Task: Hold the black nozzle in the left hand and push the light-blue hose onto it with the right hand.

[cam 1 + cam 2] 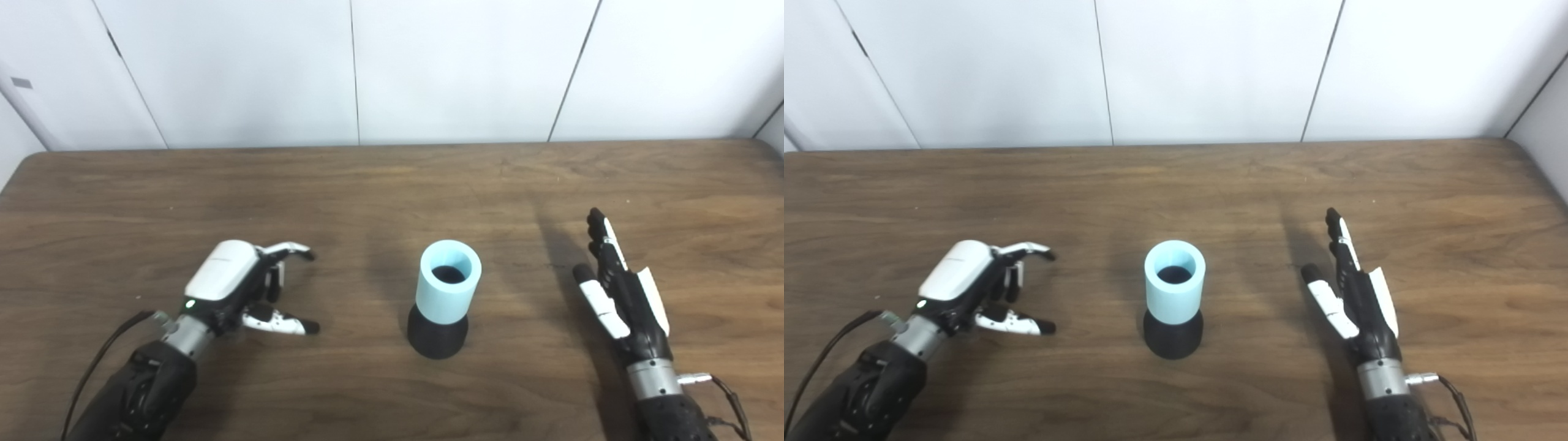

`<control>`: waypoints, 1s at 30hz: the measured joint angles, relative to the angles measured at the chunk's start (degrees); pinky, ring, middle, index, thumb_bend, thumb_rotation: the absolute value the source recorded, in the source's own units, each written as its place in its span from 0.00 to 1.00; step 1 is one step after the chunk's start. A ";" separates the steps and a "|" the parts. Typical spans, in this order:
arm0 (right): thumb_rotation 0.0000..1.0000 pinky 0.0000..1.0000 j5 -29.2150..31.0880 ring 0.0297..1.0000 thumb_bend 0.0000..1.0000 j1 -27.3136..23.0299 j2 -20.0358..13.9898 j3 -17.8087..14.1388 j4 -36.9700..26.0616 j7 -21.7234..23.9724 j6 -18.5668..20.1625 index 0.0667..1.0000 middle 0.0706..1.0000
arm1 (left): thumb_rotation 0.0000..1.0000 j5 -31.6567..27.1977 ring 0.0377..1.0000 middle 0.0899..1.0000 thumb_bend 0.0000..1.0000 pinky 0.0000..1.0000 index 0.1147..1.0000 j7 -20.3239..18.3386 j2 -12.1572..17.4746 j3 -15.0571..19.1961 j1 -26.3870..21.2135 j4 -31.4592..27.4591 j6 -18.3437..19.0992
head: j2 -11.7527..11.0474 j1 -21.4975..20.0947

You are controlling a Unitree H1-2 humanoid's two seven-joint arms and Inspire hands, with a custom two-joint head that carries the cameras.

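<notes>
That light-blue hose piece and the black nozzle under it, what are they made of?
Light-blue hose: probably plastic or rubber; thick wall, smooth matte skin, no weave.
Black nozzle: likely matte plastic or rubber; dull, flared base, no metallic shine.
Neither can be settled by look alone.

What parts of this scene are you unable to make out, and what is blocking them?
- Black nozzle: its upper part, covered by the light-blue hose in both views, so how deep it is seated is unknown.
- Right hand: seen edge-on, palm hidden.
- Left hand: palm under its white back shell.
- Table: near edge cut off by the bottom of both views.
</notes>
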 measured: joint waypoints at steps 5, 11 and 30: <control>0.91 0.99 -0.28 1.00 0.50 -0.64 0.00 -0.35 0.62 -0.26 0.01 1.00 1.00 | 0.30 -1.05 0.62 0.54 0.40 0.61 0.26 4.77 -0.57 5.81 0.08 2.80 -0.80 | -0.44 0.18; 0.93 1.00 -1.69 1.00 0.49 -1.71 0.02 -0.68 1.62 -1.21 0.01 1.00 1.00 | 0.00 -8.56 0.68 0.60 0.39 0.66 0.17 5.19 -2.31 11.79 1.09 2.93 -0.02 | -0.97 0.53; 0.93 0.99 -1.10 1.00 0.56 -4.96 -0.96 -1.87 5.69 -2.48 -0.56 1.00 1.00 | 0.00 -22.80 0.41 0.46 0.50 0.37 0.05 6.60 -7.32 17.90 -0.82 5.74 -4.05 | -2.90 1.41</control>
